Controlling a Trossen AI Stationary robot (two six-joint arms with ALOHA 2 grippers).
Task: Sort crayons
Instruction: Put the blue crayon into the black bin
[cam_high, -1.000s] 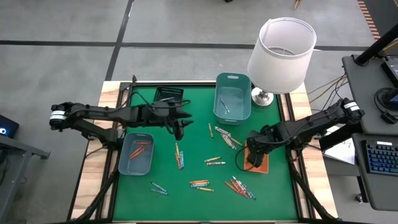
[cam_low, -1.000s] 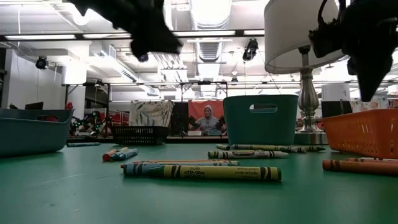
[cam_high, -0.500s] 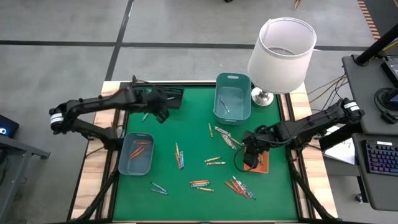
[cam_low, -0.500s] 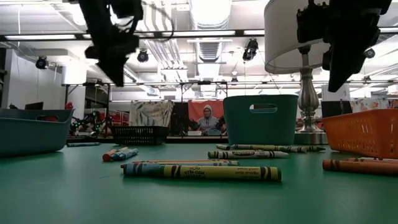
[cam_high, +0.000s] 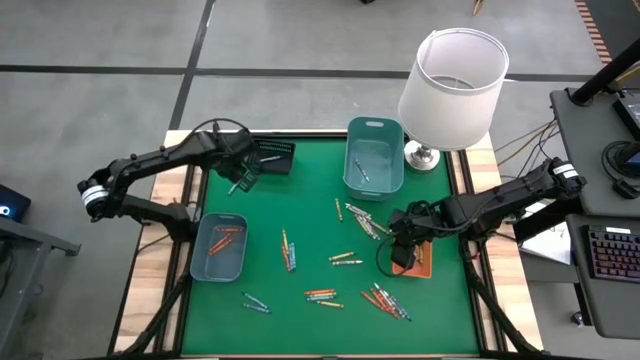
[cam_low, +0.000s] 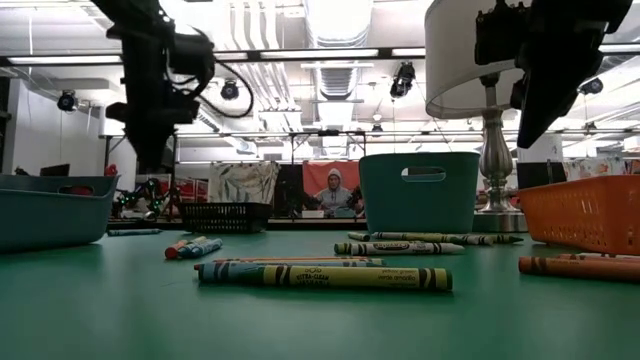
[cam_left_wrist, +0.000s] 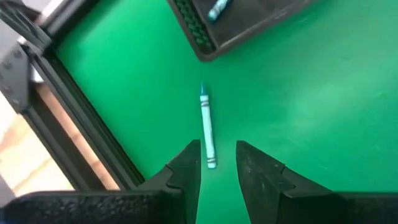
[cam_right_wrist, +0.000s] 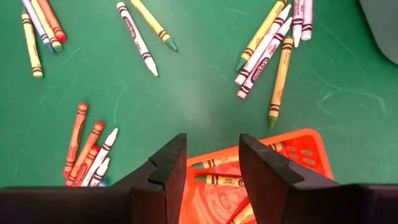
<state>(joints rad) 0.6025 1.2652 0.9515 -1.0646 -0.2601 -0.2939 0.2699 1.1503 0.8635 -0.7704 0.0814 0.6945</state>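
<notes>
Where visible, L gripper (cam_left_wrist: 217, 163) over blue crayon (cam_left_wrist: 207, 129), seemingly empty.

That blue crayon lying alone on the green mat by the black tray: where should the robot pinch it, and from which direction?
Probably around the middle of the blue crayon, coming straight down from above. It lies flat on the green mat, alone, clear of the black tray, so nothing blocks either long side. It is thin, so the left gripper should close across its width, a finger on each long side.
</notes>
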